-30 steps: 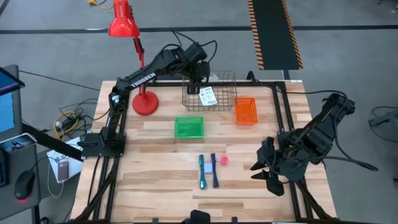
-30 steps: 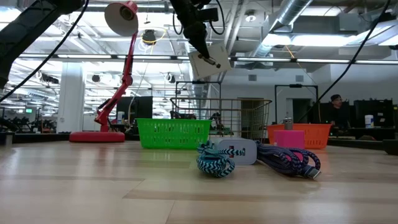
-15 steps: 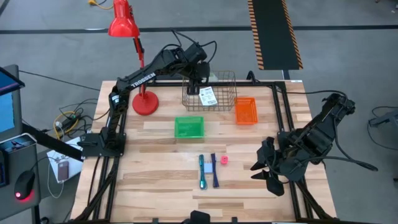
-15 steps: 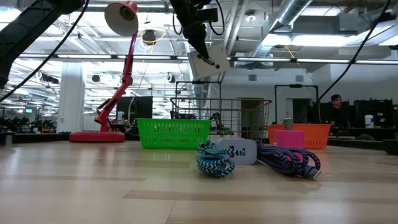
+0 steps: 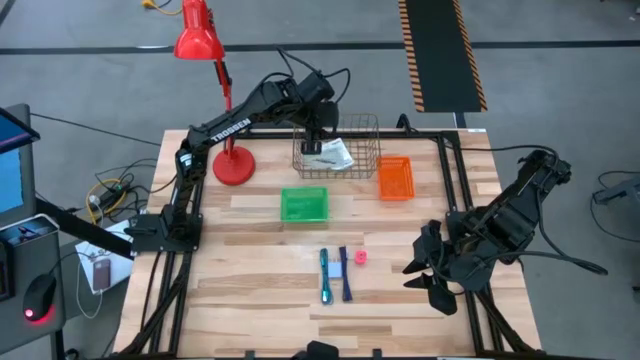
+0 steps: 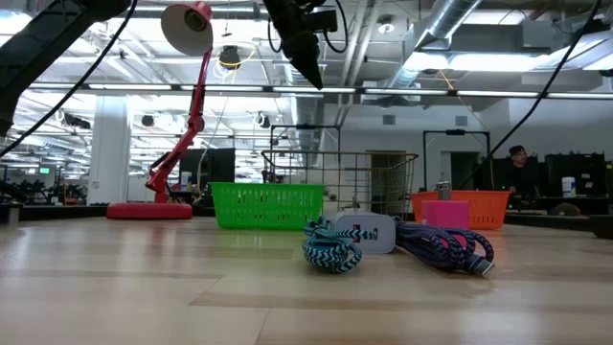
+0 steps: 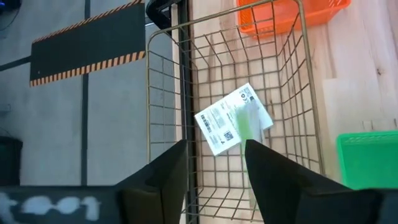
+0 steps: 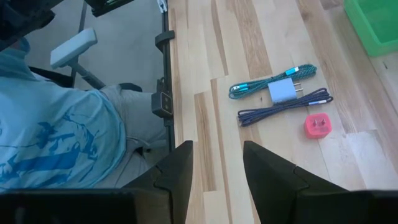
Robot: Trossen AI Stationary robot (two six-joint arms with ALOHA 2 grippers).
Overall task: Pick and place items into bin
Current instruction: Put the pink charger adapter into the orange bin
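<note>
The wooden tabletop (image 5: pixel 250 290) carries a wire bin (image 5: pixel 337 146), a green basket (image 5: pixel 304 204), an orange basket (image 5: pixel 395 178) and a red desk lamp (image 5: pixel 233 160). Beyond the tabletop lies an open workshop with ceiling ducts, and a person in a light blue shirt (image 8: pixel 56 137) sits beside the tabletop's edge. A second ago the white packet (image 7: pixel 234 118) hung from the left gripper (image 5: pixel 312 146); now it lies inside the wire bin, blurred in the left wrist view. The left gripper hovers above the bin, fingers parted and empty. A teal cable (image 5: pixel 325 276), dark blue cable (image 5: pixel 345 273), pale block (image 5: pixel 334 268) and pink block (image 5: pixel 360 257) lie together mid-table. The right gripper (image 5: pixel 428 272) waits near the tabletop's right edge, slightly parted, holding nothing.
</note>
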